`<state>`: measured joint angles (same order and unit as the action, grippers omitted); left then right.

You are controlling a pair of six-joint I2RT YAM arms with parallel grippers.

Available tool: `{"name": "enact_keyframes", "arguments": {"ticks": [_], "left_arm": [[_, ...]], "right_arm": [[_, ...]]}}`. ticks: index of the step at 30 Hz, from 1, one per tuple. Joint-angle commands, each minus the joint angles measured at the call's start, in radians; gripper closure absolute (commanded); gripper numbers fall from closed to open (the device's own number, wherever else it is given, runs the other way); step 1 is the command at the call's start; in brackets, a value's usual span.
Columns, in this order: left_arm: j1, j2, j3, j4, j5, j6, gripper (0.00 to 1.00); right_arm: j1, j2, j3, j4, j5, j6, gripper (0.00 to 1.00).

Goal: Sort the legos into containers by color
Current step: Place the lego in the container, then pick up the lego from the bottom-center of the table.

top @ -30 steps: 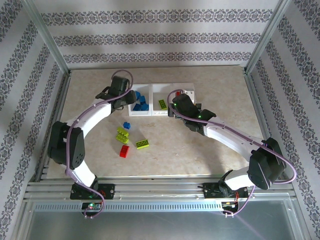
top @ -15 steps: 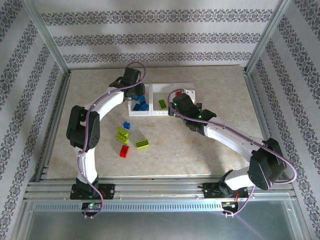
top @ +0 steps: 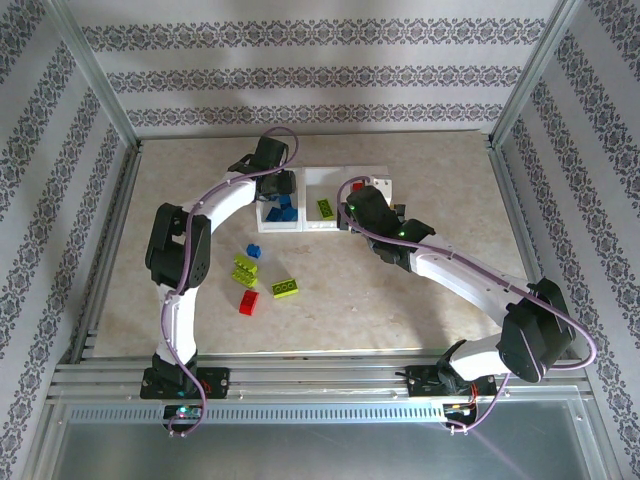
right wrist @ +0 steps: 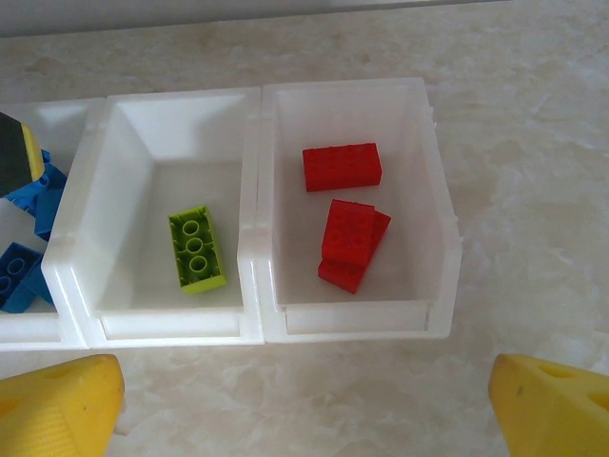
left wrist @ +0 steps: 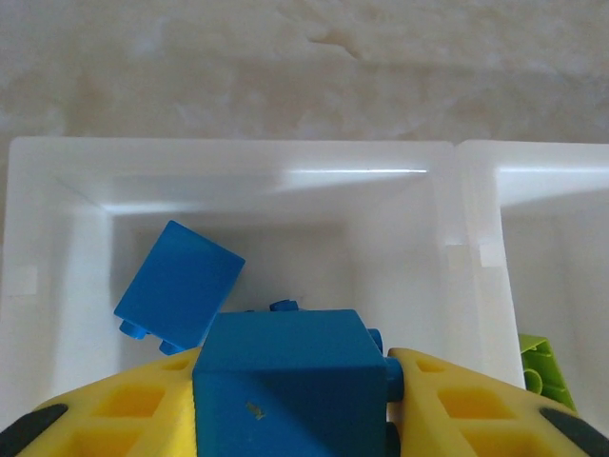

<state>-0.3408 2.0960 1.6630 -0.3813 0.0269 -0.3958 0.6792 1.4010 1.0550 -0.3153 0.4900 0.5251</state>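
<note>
Now: left tool clamped on a blue brick over the left bin; right tool wide open

Materials. Three square open-top bins of translucent white plastic, smooth and glossy, stand touching in a row on the bench [top: 420, 300], a beige marbled surface. The bricks are hard, shiny plastic with round studs.

Contents.
- Left bin [left wrist: 228, 157]: loose blue bricks, including a tilted blue brick [left wrist: 181, 286] lying corner-down on the floor.
- Middle bin [right wrist: 157, 328]: a single lime green brick [right wrist: 197, 249], hollow underside up.
- Right bin [right wrist: 357, 324]: a flat red brick [right wrist: 342, 167] near the far wall. A red stack [right wrist: 352, 238] sits nearer and looks like two pieces set askew.

Loose on the bench, on the near side of the left bin:
- a small blue brick [top: 254, 251];
- a lime green pair [top: 244, 270], touching each other;
- a third lime green brick [top: 285, 288], just apart from the pair;
- a lone red brick [top: 248, 302], nearest the arm bases.

Tools.
- Left tool [left wrist: 295, 386]: the yellow fingers press on both sides of the held blue brick [left wrist: 285, 347]. The brick hangs over the left bin's interior, above the loose blue ones.
- Right tool [right wrist: 304, 371]: the yellow fingers are spread wide, at the two lower corners of the wrist view. It hangs over bare bench on the near side of the middle and right bins and touches neither.
</note>
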Motion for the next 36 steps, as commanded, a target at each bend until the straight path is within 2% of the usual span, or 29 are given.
{"name": "enact_keyframes", "arguments": {"ticks": [1, 7, 12, 18, 29, 36], "left_arm": [[-0.012, 0.018, 0.031, -0.013, 0.013, 0.007, 0.56], [-0.013, 0.018, 0.026, -0.008, 0.004, 0.003, 0.56], [-0.012, 0.021, 0.024, 0.002, 0.002, -0.008, 0.47], [-0.012, 0.005, 0.026, 0.005, 0.016, -0.027, 0.46], [-0.012, -0.152, -0.047, 0.035, 0.022, -0.05, 0.45], [-0.011, -0.328, -0.178, 0.066, -0.032, -0.053, 0.28]], "right_arm": [[0.015, -0.022, -0.022, 0.018, 0.025, 0.005, 0.02], [0.015, -0.022, -0.028, 0.025, 0.02, 0.007, 0.02], [0.016, -0.026, -0.034, 0.029, 0.022, 0.007, 0.02], [0.017, -0.034, -0.042, 0.03, 0.023, 0.006, 0.02], [0.032, -0.036, -0.056, 0.031, -0.019, -0.005, 0.02], [0.1, 0.016, -0.052, 0.035, -0.098, -0.066, 0.02]]}}
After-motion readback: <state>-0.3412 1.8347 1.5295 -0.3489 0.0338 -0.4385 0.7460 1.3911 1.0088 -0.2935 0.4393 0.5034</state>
